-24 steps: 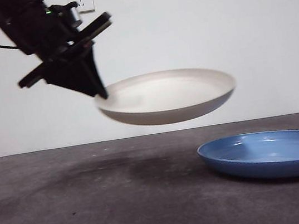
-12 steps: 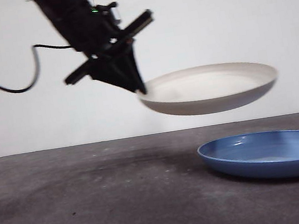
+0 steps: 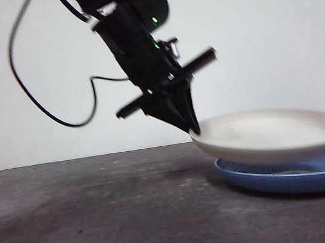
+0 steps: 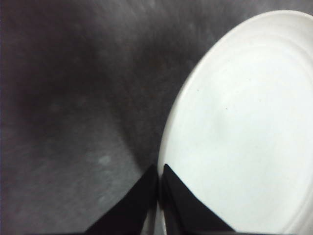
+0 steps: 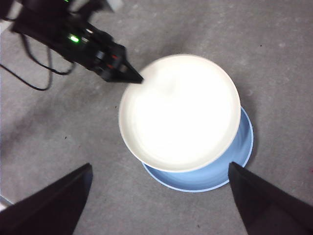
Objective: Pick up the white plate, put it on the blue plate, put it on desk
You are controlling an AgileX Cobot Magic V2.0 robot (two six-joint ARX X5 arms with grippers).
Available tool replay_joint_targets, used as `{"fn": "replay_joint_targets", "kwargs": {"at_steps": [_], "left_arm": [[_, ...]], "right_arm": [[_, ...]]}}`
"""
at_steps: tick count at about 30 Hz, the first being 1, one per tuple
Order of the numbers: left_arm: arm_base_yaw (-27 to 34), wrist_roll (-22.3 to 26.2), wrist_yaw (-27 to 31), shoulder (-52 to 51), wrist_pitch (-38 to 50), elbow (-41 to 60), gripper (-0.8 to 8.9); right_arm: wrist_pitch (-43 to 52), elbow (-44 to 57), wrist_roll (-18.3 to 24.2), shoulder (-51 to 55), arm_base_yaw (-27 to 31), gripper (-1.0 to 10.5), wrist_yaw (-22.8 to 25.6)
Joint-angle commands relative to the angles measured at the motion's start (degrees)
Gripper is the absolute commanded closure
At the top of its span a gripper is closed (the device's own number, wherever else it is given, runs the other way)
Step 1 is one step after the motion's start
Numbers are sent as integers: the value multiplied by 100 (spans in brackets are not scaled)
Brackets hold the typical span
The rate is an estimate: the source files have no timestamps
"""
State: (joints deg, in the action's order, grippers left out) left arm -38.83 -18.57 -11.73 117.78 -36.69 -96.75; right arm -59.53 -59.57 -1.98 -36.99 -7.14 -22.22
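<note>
My left gripper [image 3: 193, 129] [image 4: 159, 169] is shut on the near-left rim of the white plate [image 3: 274, 132] [image 4: 244, 127] [image 5: 178, 111]. The cream plate hangs low, tilted slightly, just above the blue plate [image 3: 305, 173] [image 5: 205, 178] and covering most of it; whether they touch cannot be told. The blue plate rests on the dark desk [image 3: 91, 217] [image 5: 274, 54] at the right. My right gripper [image 5: 159, 203] is open high above both plates, its jaws spread wide with nothing between them. It also sees the left arm [image 5: 83, 44] reaching in.
A black cable [image 3: 44, 108] loops down from the left arm. A white wall [image 3: 271, 32] stands behind the desk. In the right wrist view the cable [image 5: 34, 83] trails over the desk.
The left gripper has carried the white plate to the right and down, from mid-air over the desk's middle to just above the blue plate.
</note>
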Motion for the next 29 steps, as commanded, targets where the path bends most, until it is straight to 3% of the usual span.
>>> {"fn": "replay_joint_targets", "kwargs": {"at_steps": [1, 12, 14, 17, 18, 22, 25, 29], "left_arm": [[-146, -11, -9, 337, -4, -350, 802], [-341, -9, 17, 809, -11, -592, 801], [-354, -11, 15, 809, 26, -599, 716], [-356, 28, 13, 809, -127, -745, 476], [-365, 85, 11, 809, -205, -848, 457], [-372, 341, 11, 804, -846, -1578, 458], [-337, 621, 13, 717, -1491, -2291, 462], [-127, 656, 17, -79, -1432, -2380, 466]], "right_arm": [[-59, -120, -55, -22, -22, 502, 22], [-107, -120, -52, -22, -22, 502, 24], [-109, -120, -35, -22, -22, 502, 22], [-107, -120, -33, -22, -22, 502, 22], [-107, -120, -33, -22, -22, 502, 24], [-109, -120, -33, -22, -22, 502, 28], [-131, -120, -31, -24, -22, 502, 323], [-216, -120, -13, -28, -22, 502, 431]]}}
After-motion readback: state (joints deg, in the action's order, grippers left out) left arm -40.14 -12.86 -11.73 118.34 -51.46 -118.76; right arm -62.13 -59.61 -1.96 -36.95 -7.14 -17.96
